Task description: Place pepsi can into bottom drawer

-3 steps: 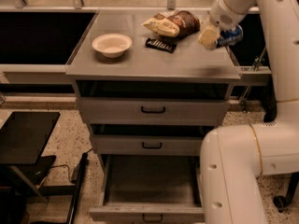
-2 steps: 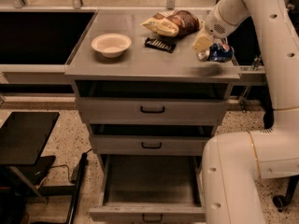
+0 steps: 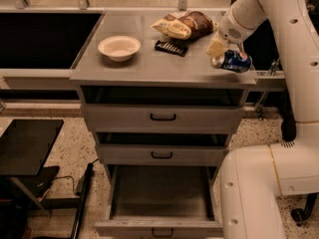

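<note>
The pepsi can [image 3: 234, 60] is blue with silver ends and lies on its side, held in my gripper [image 3: 223, 54] just above the right front corner of the cabinet top [image 3: 149, 68]. The gripper is shut on the can. The bottom drawer [image 3: 162, 203] is pulled open at the foot of the cabinet, and its inside is bare. My white arm [image 3: 279, 24] reaches in from the upper right.
A white bowl [image 3: 119, 47], a black packet [image 3: 171, 47] and brown and yellow snack bags [image 3: 185, 25] lie on the cabinet top. The two upper drawers [image 3: 162, 117] are closed. A white part of my arm is right of the open drawer. A small black table [image 3: 25, 148] stands at the left.
The gripper has moved down and toward the front right edge of the cabinet top, with the can in it.
</note>
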Tool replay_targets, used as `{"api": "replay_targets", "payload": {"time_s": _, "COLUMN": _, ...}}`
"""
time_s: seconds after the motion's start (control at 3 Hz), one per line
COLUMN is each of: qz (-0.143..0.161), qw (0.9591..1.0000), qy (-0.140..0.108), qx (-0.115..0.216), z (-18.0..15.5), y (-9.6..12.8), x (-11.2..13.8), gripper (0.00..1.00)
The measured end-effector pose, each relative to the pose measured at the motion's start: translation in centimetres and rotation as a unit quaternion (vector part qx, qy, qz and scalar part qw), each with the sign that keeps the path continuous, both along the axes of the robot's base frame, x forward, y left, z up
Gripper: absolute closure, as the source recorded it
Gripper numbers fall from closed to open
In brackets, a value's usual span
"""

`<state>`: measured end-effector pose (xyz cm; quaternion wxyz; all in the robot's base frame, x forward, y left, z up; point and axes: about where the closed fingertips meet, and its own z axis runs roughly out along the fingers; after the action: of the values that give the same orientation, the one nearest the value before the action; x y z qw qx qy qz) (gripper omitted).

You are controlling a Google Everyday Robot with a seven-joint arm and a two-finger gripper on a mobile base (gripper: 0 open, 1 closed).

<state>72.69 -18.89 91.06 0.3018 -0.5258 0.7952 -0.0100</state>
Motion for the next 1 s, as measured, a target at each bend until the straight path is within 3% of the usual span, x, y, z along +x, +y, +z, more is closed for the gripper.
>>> {"api": "replay_targets", "payload": {"time_s": 0.67, "qz": -0.079, "qw": 0.9961, "qy": 0.039, "qx": 0.008, "z": -1.9, "y": -2.3, "x": -10.2, "gripper": 1.0}}
{"api": "replay_targets", "payload": {"time_s": 1.0, "qz": -0.081, "qw": 0.996, "qy": 0.026, "qx": 0.027, "z": 0.1, "y": -0.7, "x": -16.4, "gripper": 1.0}}
